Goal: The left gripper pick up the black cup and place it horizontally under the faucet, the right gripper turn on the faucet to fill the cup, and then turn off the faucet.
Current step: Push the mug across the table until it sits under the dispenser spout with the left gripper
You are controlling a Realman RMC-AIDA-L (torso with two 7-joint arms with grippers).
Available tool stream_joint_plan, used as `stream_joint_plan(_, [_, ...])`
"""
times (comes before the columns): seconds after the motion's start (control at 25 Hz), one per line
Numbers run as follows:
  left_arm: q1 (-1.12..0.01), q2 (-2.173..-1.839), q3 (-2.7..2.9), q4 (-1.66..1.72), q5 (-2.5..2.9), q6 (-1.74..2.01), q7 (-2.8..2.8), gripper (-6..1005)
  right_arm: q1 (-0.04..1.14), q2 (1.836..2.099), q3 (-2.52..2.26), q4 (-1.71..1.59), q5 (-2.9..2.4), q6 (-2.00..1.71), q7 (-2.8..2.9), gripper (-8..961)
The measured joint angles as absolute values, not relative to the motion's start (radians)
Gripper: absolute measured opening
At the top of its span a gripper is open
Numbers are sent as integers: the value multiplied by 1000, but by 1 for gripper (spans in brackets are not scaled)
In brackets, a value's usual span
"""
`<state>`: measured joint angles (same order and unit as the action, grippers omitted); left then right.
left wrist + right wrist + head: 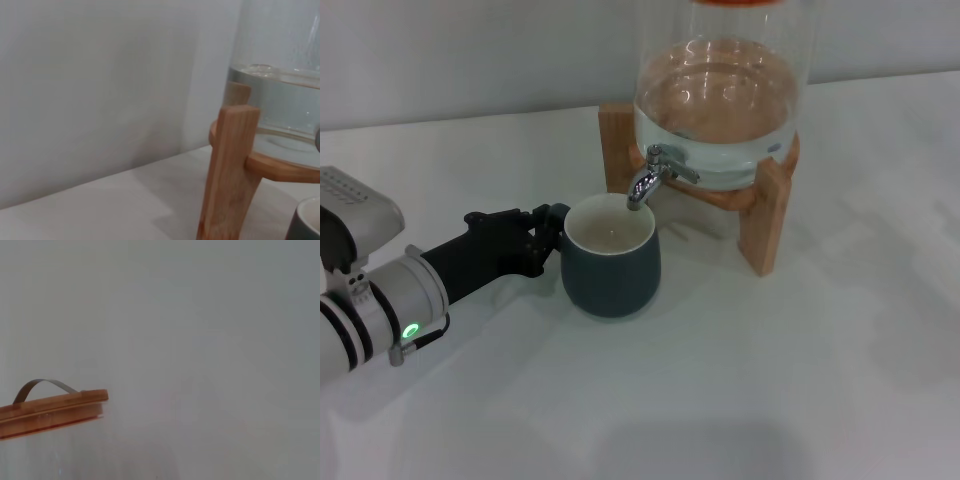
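The black cup [610, 268] stands upright on the white table, its cream inside open directly below the spout of the chrome faucet [655, 175]. My left gripper [549, 236] reaches in from the left and is shut on the cup at its handle side; the handle itself is hidden behind the fingers. A corner of the cup [307, 224] also shows in the left wrist view. No water stream is visible. The right gripper shows in no view.
The glass dispenser [720, 90], part full of water, sits on a wooden stand [767, 215] right behind the cup. The stand's leg [227, 170] is close in the left wrist view. The right wrist view shows the dispenser's wooden lid [50, 407].
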<state>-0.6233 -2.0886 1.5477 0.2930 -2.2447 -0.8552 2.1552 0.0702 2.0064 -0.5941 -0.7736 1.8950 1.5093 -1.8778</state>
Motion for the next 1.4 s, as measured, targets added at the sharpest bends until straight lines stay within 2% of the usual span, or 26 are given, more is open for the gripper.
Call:
stream_joint_plan(0.96, [-700,-2088,1629,293,-2244,-778,2119,155,71,2006,-584,-759,1891,1515,-1878,687])
stream_joint_plan(1.4, [-696,-2089,1646,293,-2246,-778,2118,157,72,2006,-582,-752,1895,1516,-1879,687])
